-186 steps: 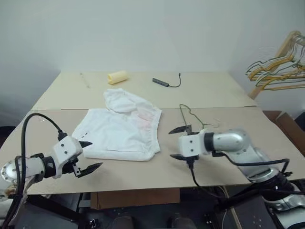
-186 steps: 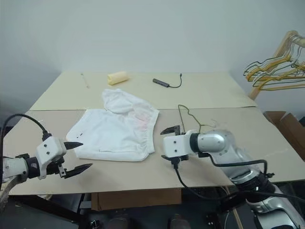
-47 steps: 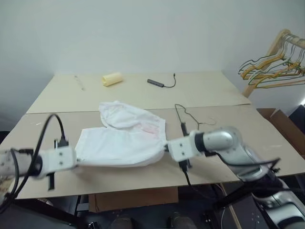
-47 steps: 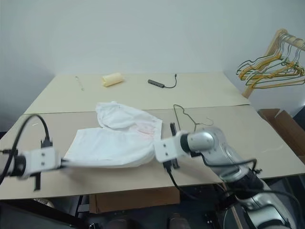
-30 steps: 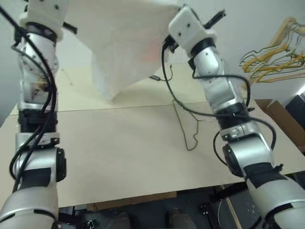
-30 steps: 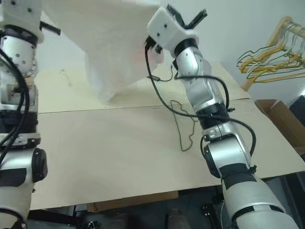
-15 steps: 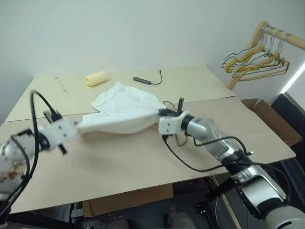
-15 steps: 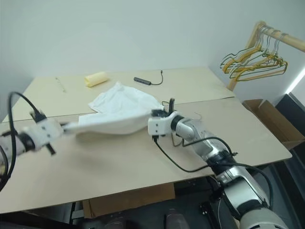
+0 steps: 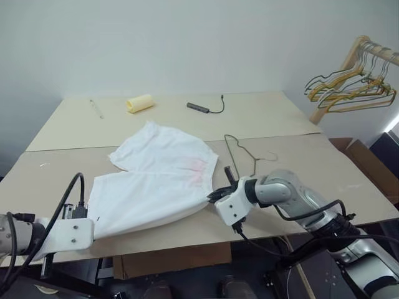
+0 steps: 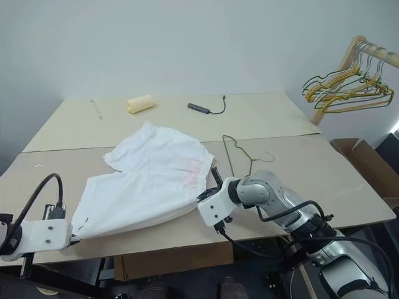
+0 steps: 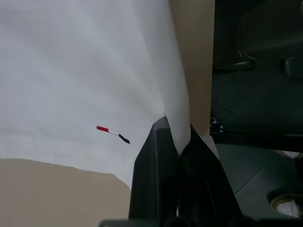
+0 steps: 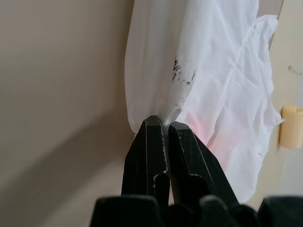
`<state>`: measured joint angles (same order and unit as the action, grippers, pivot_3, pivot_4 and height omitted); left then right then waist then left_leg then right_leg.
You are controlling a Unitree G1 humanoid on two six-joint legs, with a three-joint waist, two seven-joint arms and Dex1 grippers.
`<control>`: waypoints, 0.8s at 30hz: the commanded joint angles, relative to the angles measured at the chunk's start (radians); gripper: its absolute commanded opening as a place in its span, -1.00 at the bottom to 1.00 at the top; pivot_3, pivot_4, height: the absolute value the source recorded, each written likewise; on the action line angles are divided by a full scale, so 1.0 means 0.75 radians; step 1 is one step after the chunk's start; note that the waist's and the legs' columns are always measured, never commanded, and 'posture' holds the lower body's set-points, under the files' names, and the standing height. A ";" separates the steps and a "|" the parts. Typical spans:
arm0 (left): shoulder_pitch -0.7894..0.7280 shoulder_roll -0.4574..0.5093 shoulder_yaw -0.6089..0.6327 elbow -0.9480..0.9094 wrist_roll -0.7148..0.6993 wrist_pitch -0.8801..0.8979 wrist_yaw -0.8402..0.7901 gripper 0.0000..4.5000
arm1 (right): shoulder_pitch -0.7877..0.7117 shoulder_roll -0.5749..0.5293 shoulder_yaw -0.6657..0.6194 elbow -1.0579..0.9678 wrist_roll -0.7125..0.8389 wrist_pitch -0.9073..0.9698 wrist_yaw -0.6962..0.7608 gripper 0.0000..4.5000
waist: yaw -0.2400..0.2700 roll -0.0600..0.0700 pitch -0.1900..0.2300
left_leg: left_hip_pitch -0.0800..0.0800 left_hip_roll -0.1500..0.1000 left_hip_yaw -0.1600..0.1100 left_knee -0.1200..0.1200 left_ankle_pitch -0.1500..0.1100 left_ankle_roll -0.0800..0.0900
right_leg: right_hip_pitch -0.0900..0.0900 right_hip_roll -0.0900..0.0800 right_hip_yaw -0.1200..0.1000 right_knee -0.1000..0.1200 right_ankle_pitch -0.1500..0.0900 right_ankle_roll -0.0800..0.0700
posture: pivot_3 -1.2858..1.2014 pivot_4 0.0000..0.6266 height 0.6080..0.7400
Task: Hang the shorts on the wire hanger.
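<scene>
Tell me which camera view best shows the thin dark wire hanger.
The left eye view: the thin dark wire hanger lies whole on the table, beside the white fabric shorts. The right eye view shows much the same, with the right arm nearer its lower end.

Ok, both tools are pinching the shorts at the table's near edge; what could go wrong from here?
Each tool, left and right, grips only a thin fold of the white soft fabric shorts, so the cloth could slip out. The thin dark wire hanger lies close beside the right tool and could get knocked.
</scene>
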<state>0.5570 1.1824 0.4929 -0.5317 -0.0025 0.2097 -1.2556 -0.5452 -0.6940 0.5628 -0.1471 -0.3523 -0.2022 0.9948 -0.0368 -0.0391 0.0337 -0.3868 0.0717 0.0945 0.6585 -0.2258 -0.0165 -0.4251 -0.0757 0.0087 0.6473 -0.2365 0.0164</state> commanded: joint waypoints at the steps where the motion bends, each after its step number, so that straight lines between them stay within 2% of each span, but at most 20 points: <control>1: -0.053 -0.004 -0.009 -0.023 -0.031 0.084 -0.010 -0.99 | 0.017 -0.013 -0.068 -0.017 -0.027 0.097 0.011 -1.00 | 0.000 0.000 0.000 | 0.000 0.000 0.000 0.000 0.001 0.001 | 0.000 0.000 0.000 0.000 0.000 0.000 | 0.06 -1.00 1.00; 3: -0.095 -0.018 -0.038 -0.022 -0.054 0.107 0.001 -1.00 | 0.025 -0.008 -0.071 -0.029 -0.027 0.119 0.011 -0.73 | -0.001 0.000 0.000 | 0.000 0.000 0.000 0.000 0.002 0.003 | 0.000 0.000 0.000 0.000 0.000 0.000 | 0.06 -1.00 1.00; 6: -0.124 0.005 -0.047 0.023 -0.044 0.050 -0.028 -0.73 | 0.033 -0.029 -0.091 -0.088 0.020 0.153 0.063 -0.33 | -0.002 0.000 0.000 | 0.000 0.000 0.000 0.000 0.001 0.002 | 0.000 0.000 0.000 0.000 0.000 0.000 | 0.05 -1.00 1.00; 10: -0.197 0.004 0.011 0.008 -0.194 0.102 -0.114 -0.12 | 0.060 -0.062 -0.161 -0.166 0.126 0.232 0.141 0.33 | -0.006 0.000 0.000 | 0.000 0.000 0.000 0.000 0.002 0.005 | 0.000 0.000 0.000 0.000 0.000 0.000 | 0.04 -1.00 1.00; 14: -0.324 0.011 0.050 0.006 -0.384 0.162 -0.191 0.48 | 0.052 -0.064 -0.318 -0.250 0.346 0.408 0.194 0.98 | -0.007 0.000 0.000 | 0.000 0.000 0.000 0.000 0.002 0.005 | 0.000 0.000 0.000 0.000 0.000 0.001 | 0.02 -1.00 1.00; 16: -0.393 0.003 0.035 0.028 -0.433 0.176 -0.182 0.73 | 0.023 -0.039 -0.400 -0.244 0.406 0.526 0.153 1.00 | -0.008 0.000 0.000 | 0.001 0.000 -0.001 0.000 0.002 0.005 | 0.001 0.000 0.000 0.000 0.000 0.001 | 0.02 -1.00 1.00; 18: -0.521 -0.047 -0.022 0.051 -0.467 0.184 -0.082 0.99 | -0.062 0.083 -0.469 -0.141 0.370 0.750 -0.040 1.00 | -0.012 0.000 0.000 | 0.001 0.000 -0.001 0.000 0.002 0.005 | 0.002 0.000 0.000 0.000 0.000 0.001 | 0.01 -1.00 1.00; 24: -0.864 -0.246 -0.241 0.059 -0.519 0.228 0.164 0.99 | -0.149 0.306 -0.524 0.116 0.351 1.147 -0.312 1.00 | -0.014 -0.001 -0.001 | 0.002 -0.001 -0.001 0.001 0.004 0.008 | 0.004 0.001 0.002 0.001 0.008 0.005 | -0.01 -1.00 1.00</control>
<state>-0.0628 1.0004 0.3329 -0.4859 -0.3758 0.3661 -1.1754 -0.6390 -0.4765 0.1862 -0.0786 -0.0919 0.5910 0.8072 -0.0475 -0.0401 0.0328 -0.3872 0.0709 0.0936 0.6591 -0.2229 -0.0108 -0.4233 -0.0745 0.0101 0.6477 -0.2279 0.0168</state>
